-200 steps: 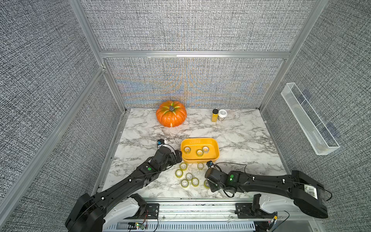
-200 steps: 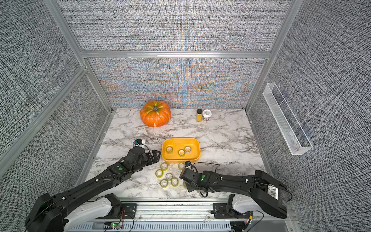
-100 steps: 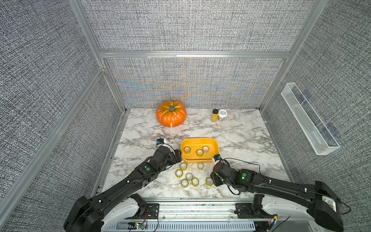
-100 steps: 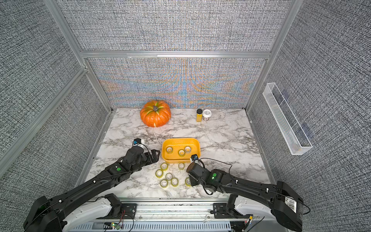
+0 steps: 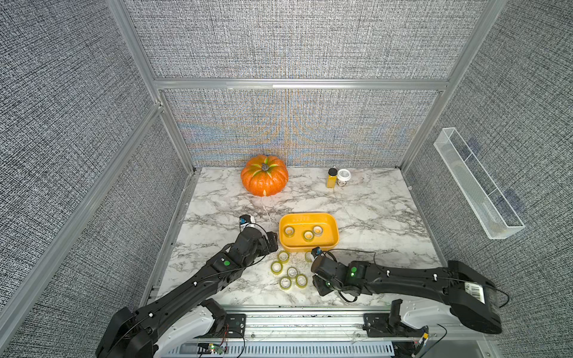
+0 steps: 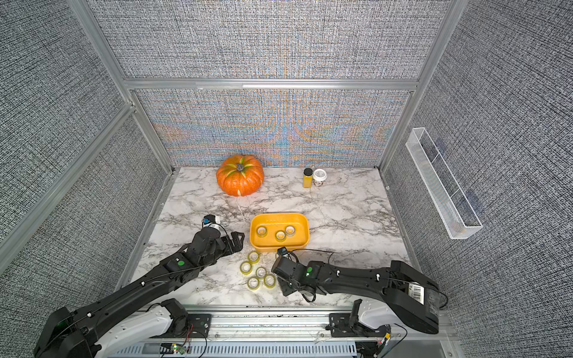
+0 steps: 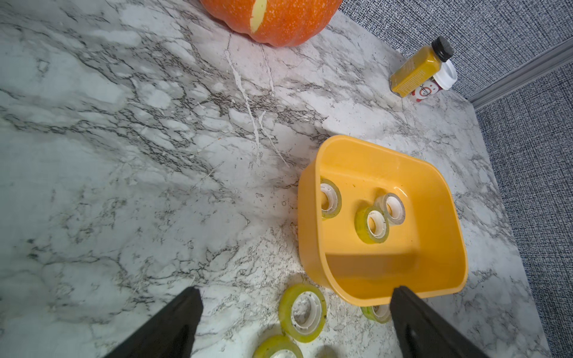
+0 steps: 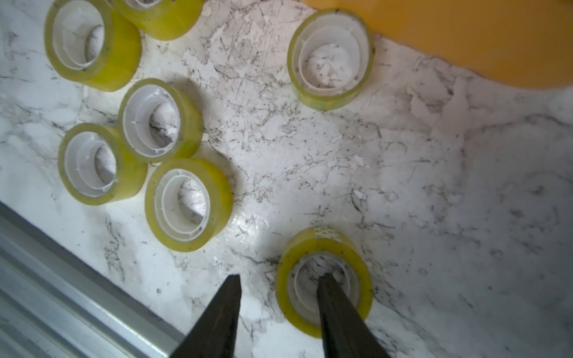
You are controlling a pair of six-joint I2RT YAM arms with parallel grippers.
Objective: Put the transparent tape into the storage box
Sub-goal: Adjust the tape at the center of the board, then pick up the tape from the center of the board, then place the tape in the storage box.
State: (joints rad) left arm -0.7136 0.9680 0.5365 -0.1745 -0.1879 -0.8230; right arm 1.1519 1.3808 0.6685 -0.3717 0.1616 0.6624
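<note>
Ringing one right tool point(image 8: 280, 279) finger, a tape roll point(image 8: 322, 243) lies flat.

Both top views: right tool point(image 8: 278, 276) tips hidden under the arm, likewise the tape roll point(image 8: 322, 245) they straddle. Right wrist view crops the storage box point(image 8: 465, 34); left wrist crops the pumpkin point(image 7: 279, 21).

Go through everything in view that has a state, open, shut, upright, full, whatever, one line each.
storage box: open-topped, holding three tape rolls.
rolls on the table: seven, lying flat.
left gripper: open, empty.
right gripper: open, one finger inside a roll core.
yellow bottle: upright, cap on.
white-lidded jar: upright, lid on.
</note>
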